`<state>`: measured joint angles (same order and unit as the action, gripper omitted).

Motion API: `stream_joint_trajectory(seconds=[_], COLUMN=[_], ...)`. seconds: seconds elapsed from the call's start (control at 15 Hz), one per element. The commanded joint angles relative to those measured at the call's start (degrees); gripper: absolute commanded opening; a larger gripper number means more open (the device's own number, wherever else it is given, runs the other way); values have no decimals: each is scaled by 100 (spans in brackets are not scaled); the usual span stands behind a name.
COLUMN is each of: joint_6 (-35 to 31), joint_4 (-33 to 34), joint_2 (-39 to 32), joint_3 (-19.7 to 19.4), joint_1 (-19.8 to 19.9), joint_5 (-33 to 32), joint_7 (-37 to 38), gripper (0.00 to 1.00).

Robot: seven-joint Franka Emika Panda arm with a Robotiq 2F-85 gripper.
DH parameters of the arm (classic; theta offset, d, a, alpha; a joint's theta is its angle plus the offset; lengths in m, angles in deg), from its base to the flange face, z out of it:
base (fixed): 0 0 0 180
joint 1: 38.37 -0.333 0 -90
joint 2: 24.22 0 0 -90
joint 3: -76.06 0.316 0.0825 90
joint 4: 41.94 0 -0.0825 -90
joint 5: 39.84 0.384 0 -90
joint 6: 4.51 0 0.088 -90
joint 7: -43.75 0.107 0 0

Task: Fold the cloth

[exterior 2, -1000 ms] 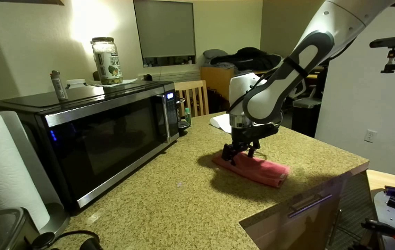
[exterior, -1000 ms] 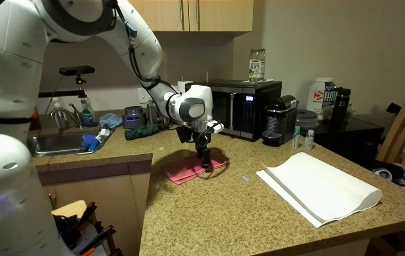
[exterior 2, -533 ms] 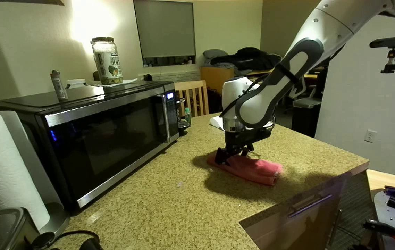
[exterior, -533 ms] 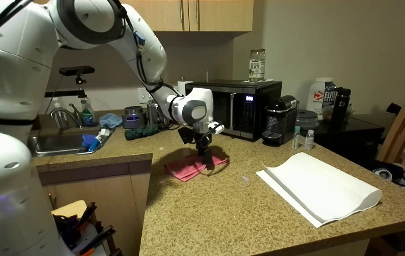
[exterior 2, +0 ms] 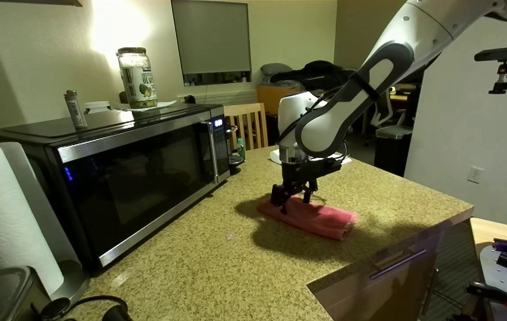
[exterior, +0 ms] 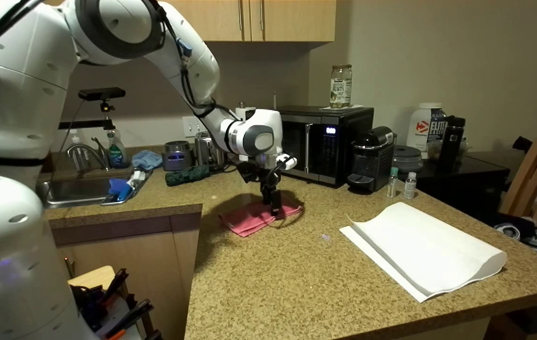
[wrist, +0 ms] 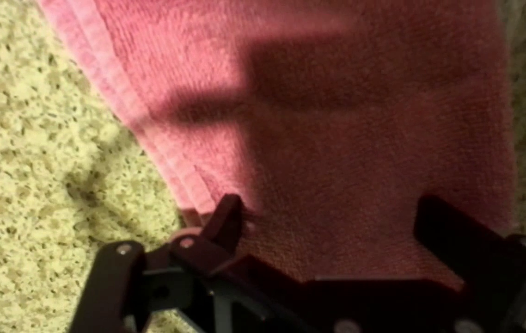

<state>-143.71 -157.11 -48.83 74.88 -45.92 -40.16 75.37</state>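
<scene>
The pink cloth lies folded into a long narrow strip on the counter; it shows in both exterior views. In the wrist view the cloth fills the middle, with layered hems along its left edge. My gripper is open, its two fingers wide apart over the cloth with nothing between them. The left finger is beside the hemmed edge, the right finger near the opposite edge. In both exterior views the gripper points down at the cloth's far part. Whether the fingertips touch the cloth is unclear.
A black microwave stands behind the cloth, with a coffee machine beside it. A curled white sheet lies on the counter. A dark green cloth and the sink are at the back left.
The cloth and gripper have shifted together, leftward toward the microwave in an exterior view. The gripper dipped lower half a second ago and is now slightly higher. Its fingers stay apart.
</scene>
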Motion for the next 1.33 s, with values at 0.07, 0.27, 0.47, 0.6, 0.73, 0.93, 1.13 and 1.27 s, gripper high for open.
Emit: stream_joint_trajectory(seconds=[0.07,0.27,0.47,0.6,0.73,0.93,1.13,1.27], joint_6=[200,222,226,307,332,334,294,263], joint_4=[-132,-196,19,7,-8,-27,-148,-292], joint_2=[275,383,180,255,293,298,418,583], joint_3=[-16,-9,-30,-22,-19,-19,-51,-106], joint_1=[-83,-108,-134,-129,-126,-126,-141,-207], joint_5=[2,-11,8,1,-1,-1,14,-76], joint_7=[-163,-164,-17,-13,-12,-12,134,371], gripper=[100,100,100,100,100,100,100,100])
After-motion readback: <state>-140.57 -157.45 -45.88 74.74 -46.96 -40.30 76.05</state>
